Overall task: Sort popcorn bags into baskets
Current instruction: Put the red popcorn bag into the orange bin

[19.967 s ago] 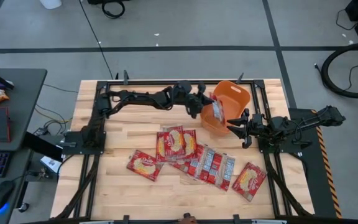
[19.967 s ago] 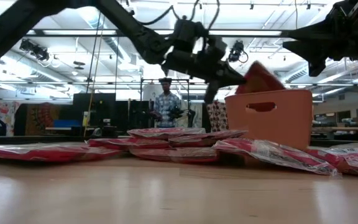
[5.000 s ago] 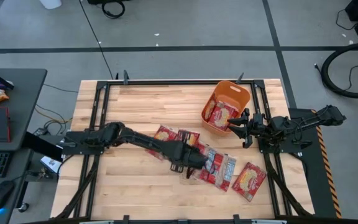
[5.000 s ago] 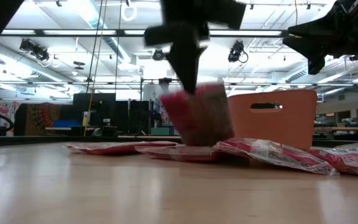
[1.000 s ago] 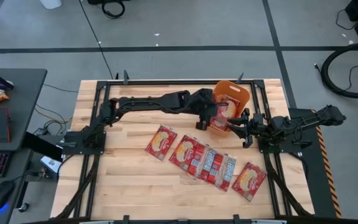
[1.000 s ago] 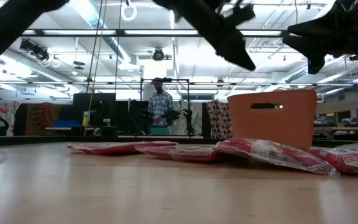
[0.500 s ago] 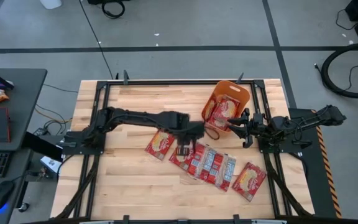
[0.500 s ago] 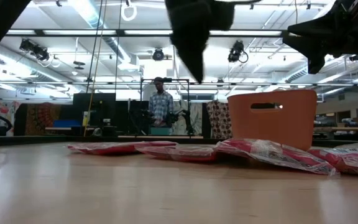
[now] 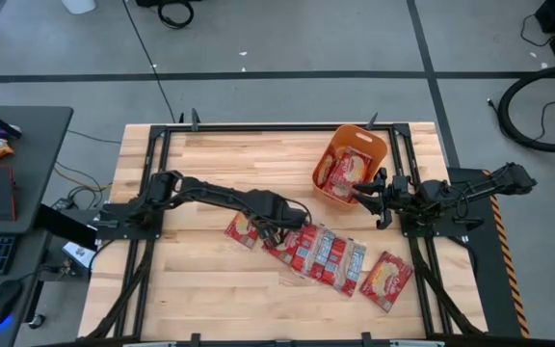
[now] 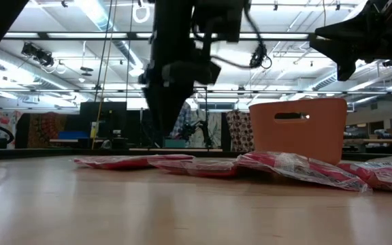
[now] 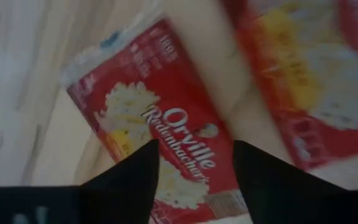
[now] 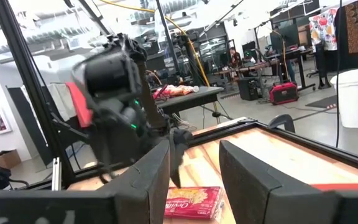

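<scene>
High view: the left pincer point(image 9: 279, 224) has come back from the orange basket point(image 9: 373, 145) at the far right of the table point(image 9: 200, 280) and now hangs over the leftmost popcorn bag point(image 9: 246, 228) of the row still lying at mid-table; a moment ago it was at the basket, which now shows red bags inside, so one more bag appears delivered and the next pick is judged to be starting. The right pincer point(image 9: 366, 194) waits beside the basket, its jaws apart and empty. Low view: the left arm stands dark above the flat bags point(image 10: 203, 165), the basket point(image 10: 298, 129) behind them to the right. Left wrist view: the fingers point(image 11: 132, 180) are half open and still opening over a bag point(image 11: 160, 143) reading "Orville Redenbacher's", nothing gripped yet. Right wrist view: its fingers point(image 12: 151, 180) stand open, a bag point(image 12: 194, 202) on the table beyond.
</scene>
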`<state>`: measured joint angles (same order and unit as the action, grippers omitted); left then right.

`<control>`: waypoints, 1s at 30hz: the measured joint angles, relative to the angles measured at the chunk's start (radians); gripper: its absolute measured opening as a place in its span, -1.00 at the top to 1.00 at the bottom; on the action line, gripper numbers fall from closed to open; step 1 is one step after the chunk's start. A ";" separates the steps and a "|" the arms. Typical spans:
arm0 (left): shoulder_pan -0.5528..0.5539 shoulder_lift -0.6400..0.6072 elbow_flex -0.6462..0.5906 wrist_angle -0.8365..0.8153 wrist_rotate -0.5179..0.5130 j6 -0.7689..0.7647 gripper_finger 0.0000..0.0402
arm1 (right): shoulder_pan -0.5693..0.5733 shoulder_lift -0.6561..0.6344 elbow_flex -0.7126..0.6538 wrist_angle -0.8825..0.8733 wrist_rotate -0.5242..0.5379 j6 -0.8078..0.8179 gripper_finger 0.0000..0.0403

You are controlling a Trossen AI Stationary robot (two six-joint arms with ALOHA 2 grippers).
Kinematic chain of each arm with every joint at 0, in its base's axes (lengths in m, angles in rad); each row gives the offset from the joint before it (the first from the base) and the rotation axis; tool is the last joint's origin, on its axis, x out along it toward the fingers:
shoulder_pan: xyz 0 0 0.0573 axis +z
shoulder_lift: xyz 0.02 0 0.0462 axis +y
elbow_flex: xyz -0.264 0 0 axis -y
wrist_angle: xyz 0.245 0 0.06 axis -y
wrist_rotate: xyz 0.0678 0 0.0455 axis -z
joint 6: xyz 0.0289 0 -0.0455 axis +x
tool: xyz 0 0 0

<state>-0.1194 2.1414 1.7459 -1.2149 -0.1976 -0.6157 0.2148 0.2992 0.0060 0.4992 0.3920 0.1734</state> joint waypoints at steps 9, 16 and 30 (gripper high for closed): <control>-0.003 0.000 -0.138 0.113 0.056 -0.090 -0.21 | 0.000 0.000 0.000 0.000 0.000 0.000 0.29; -0.008 -0.003 -0.201 0.172 0.047 -0.090 0.04 | 0.000 0.000 0.000 0.000 0.000 0.000 0.29; -0.012 0.002 -0.097 0.081 0.037 0.080 0.91 | 0.000 0.000 0.000 0.000 0.000 0.000 0.29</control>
<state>-0.1314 2.1433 1.6485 -1.1341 -0.1603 -0.5354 0.2149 0.2992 0.0062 0.4995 0.3920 0.1734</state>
